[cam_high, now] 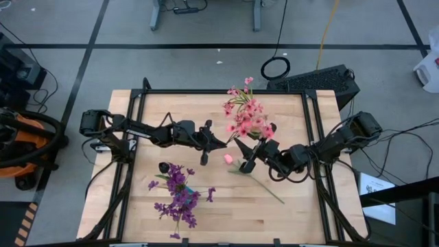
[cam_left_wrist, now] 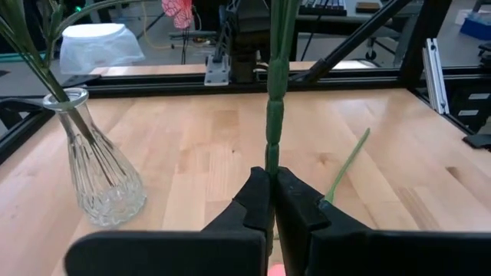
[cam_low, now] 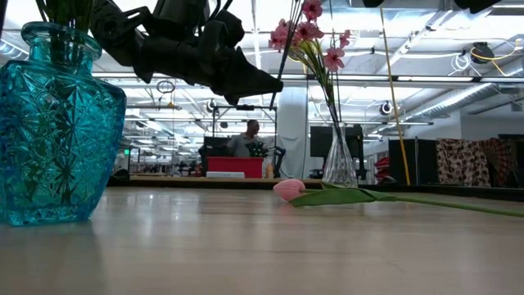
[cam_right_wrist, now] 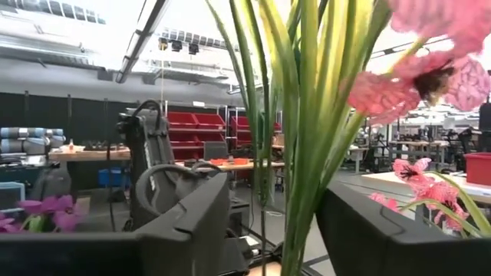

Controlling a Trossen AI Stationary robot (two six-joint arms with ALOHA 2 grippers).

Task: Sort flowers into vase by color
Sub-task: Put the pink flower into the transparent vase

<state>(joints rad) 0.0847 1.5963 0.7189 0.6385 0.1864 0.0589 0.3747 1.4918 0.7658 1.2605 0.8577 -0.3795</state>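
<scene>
A clear glass vase [cam_left_wrist: 96, 169] at the table's middle right holds pink flowers [cam_high: 243, 113]. Another green flower stem [cam_left_wrist: 273, 115] stands upright beside it, with my left gripper [cam_left_wrist: 272, 192] shut on it. My right gripper [cam_right_wrist: 280, 203] points upward and is open. The pink spray's green stems [cam_right_wrist: 303, 153] run between its fingers, and no touch shows. A single pink bud [cam_high: 228, 158] lies on its side on the wood, its long stem [cam_high: 264, 186] running toward the near right. Purple flowers [cam_high: 180, 195] stand in a blue cut-glass vase [cam_low: 57, 123] at the near left. My left gripper pinches the green stem [cam_left_wrist: 271, 162] between its two fingers. The fingers come about level from the table's left and lie across the stem. The stem stands upright above them. Its lower end is hidden behind the fingers.
Black frame rails [cam_high: 312, 137] border the table's sides and far edge. A black case [cam_high: 322, 79] sits beyond the far right corner. Bare wood [cam_high: 302, 213] lies at the near right. A person [cam_low: 250, 135] is in the room far behind the table.
</scene>
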